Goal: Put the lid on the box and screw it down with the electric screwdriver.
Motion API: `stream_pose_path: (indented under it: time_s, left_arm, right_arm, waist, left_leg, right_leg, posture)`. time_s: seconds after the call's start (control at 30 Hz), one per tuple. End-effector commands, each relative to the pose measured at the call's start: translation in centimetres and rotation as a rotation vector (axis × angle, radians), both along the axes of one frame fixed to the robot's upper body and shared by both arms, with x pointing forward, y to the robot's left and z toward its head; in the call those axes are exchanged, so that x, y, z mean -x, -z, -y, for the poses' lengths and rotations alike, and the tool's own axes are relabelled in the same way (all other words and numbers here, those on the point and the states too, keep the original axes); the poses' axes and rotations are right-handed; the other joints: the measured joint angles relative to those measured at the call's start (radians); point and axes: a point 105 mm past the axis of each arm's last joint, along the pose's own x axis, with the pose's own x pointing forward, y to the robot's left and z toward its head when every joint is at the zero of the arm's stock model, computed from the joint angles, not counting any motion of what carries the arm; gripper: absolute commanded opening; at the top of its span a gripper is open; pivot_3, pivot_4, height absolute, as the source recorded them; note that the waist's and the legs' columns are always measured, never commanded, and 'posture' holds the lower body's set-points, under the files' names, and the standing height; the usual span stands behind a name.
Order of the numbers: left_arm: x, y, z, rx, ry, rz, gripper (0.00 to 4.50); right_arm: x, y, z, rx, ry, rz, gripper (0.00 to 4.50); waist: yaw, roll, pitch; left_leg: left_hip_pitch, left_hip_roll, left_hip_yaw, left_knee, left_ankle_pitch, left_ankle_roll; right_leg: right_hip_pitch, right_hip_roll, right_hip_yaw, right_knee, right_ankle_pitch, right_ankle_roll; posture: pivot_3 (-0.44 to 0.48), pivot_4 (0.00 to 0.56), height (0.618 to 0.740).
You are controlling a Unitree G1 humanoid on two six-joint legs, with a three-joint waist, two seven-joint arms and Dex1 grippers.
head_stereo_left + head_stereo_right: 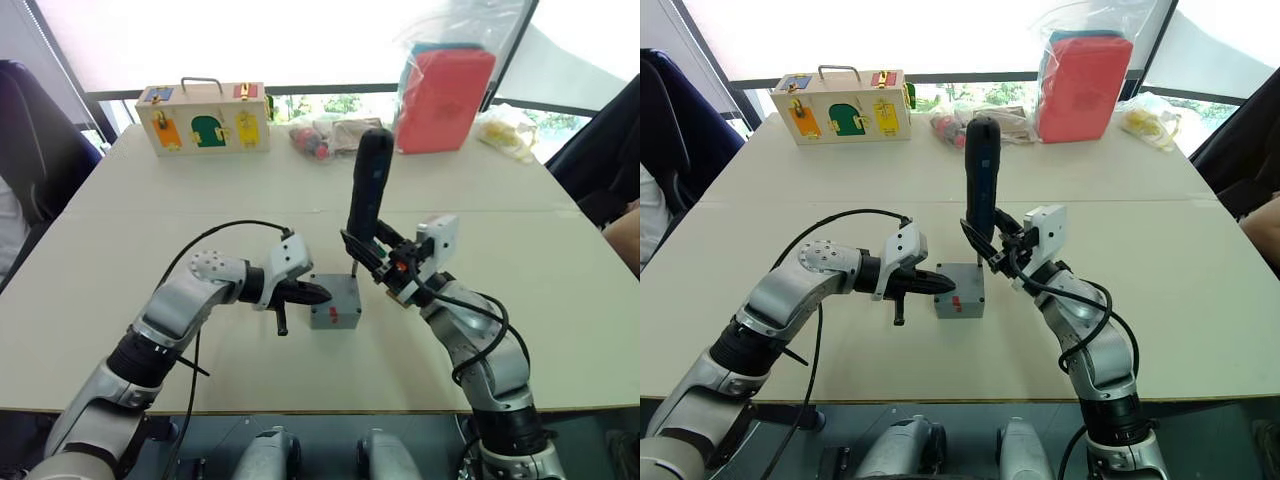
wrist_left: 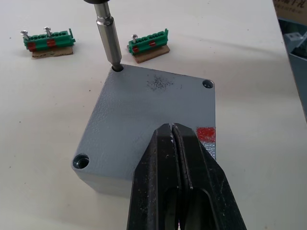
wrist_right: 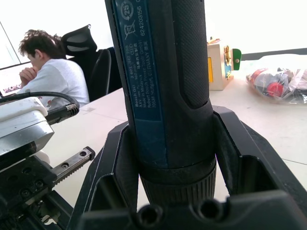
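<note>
Head stereo pair looked forward and down over both arms onto the bench (image 1: 120, 250), far edge and windows in frame; both eyes shared the same scene, slightly offset. Left wrist view sat very close above the lid (image 2: 144, 120), looking along the left tool (image 2: 178, 158). Right wrist view sat tight against the electric screwdriver (image 3: 163, 86), facing across the bench toward a seated person (image 3: 53, 72).

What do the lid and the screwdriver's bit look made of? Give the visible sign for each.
The lid: probably moulded plastic, judging by its matt grey, finely pebbled surface with a scuffed patch. The bit of the electric screwdriver: metal, likely steel, with a bright silvery sheen and sharp highlights.
</note>
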Motion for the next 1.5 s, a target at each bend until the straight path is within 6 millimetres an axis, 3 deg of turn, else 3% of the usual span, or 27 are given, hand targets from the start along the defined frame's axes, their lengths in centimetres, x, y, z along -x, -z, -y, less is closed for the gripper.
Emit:
stream_pose_path:
  time_s: [0.03, 0.43, 0.7, 0.87, 0.97, 1.07, 1.23, 1.37, 1.43, 1.5]
  left_arm:
    - [0.0, 0.6, -0.2, -0.013, -0.013, -0.01, 0.0]
    - [0.0, 0.6, 0.1, -0.01, -0.006, -0.009, 0.0]
    - [0.0, 1.0, 0.2, -0.012, 0.004, -0.015, 0.0]
    - [0.1, 1.7, 0.3, -0.006, 0.004, -0.034, 0.0]
    - [0.1, 2.6, 0.5, 0.015, -0.009, -0.056, 0.0]
    - [-0.1, 2.8, 0.7, 0.02, -0.018, -0.041, 0.0]
    - [-0.8, 2.0, 1.6, 0.043, -0.014, 0.006, 0.0]
    - [-1.5, -1.2, 1.8, 0.15, -0.016, 0.029, 0.0]
    - [-1.2, -3.0, 1.4, 0.148, 0.033, 0.075, 0.0]
    - [-0.5, -4.6, 0.8, 0.124, 0.099, 0.118, 0.0]
  right_arm:
    - [0.0, 4.7, 0.2, 0.056, 0.012, -0.173, 1.77]
    - [0.3, 4.8, 0.5, 0.058, 0.014, -0.168, 1.77]
    - [0.1, 3.8, 1.0, 0.053, 0.026, -0.137, 1.77]
    - [-0.5, -0.2, 1.8, 0.03, 0.066, -0.03, 1.77]
    - [-0.4, -5.7, 1.9, -0.043, 0.079, 0.082, 1.77]
    - [0.1, -9.7, 2.0, -0.103, 0.071, 0.124, 1.77]
    - [-0.6, -13.0, 2.7, -0.147, 0.087, 0.083, 1.77]
    - [-2.4, -13.2, 6.1, -0.22, 0.121, -0.172, 1.77]
    - [-3.0, -12.3, 8.8, -0.143, 0.183, -0.316, 1.77]
    - [-3.0, -10.0, 12.3, -0.047, 0.272, -0.529, 1.77]
  waist:
    - [0.0, -0.001, -0.001]
    - [0.0, -0.004, -0.012]
    - [0.0, -0.004, -0.012]
    - [0.001, -0.004, -0.012]
    - [0.003, -0.002, -0.011]
    - [0.006, 0.0, -0.01]
    - [0.0, 0.001, -0.009]
    - [0.0, 0.001, -0.008]
    - [0.003, 0.002, -0.007]
    - [0.004, 0.002, -0.006]
  left_leg:
    - [0.0, 0.0, 0.0, 0.0, 0.0, 0.0]
    - [0.002, -0.001, 0.0, -0.009, -0.001, -0.001]
    - [0.003, -0.001, 0.0, -0.01, -0.001, -0.002]
    - [0.002, -0.001, 0.0, -0.011, -0.001, -0.002]
    - [0.001, -0.001, 0.0, -0.011, -0.001, -0.002]
    - [-0.004, -0.002, 0.0, -0.01, 0.0, -0.002]
    - [-0.005, -0.003, 0.001, -0.012, 0.0, -0.002]
    - [-0.005, -0.002, 0.001, -0.013, 0.0, -0.002]
    - [-0.01, -0.003, 0.001, -0.011, 0.0, -0.002]
    - [-0.019, -0.003, 0.001, -0.009, 0.0, -0.002]
  right_leg:
    - [0.0, 0.0, 0.0, 0.0, 0.0, 0.0]
    - [-0.001, -0.005, 0.0, -0.003, -0.002, -0.004]
    - [-0.001, -0.005, 0.0, -0.004, -0.002, -0.004]
    - [-0.002, -0.006, 0.0, -0.005, -0.002, -0.005]
    - [-0.004, -0.006, 0.0, -0.005, -0.002, -0.005]
    - [-0.007, -0.007, 0.0, -0.004, -0.002, -0.005]
    - [-0.01, -0.007, 0.0, -0.004, -0.002, -0.005]
    - [-0.01, -0.007, 0.0, -0.003, -0.001, -0.005]
    - [-0.013, -0.008, -0.001, -0.003, -0.001, -0.005]
    - [-0.02, -0.009, -0.002, -0.003, -0.001, -0.005]
  posture:
    - [0.0, 0.15, 0.74]
    - [0.0, 0.15, 0.74]
    - [0.0, 0.15, 0.74]
    - [0.0, 0.15, 0.74]
    - [0.0, 0.15, 0.74]
    - [0.0, 0.15, 0.74]
    - [0.0, 0.15, 0.74]
    - [0.0, 0.15, 0.74]
    - [0.0, 0.15, 0.74]
    - [0.0, 0.15, 0.74]
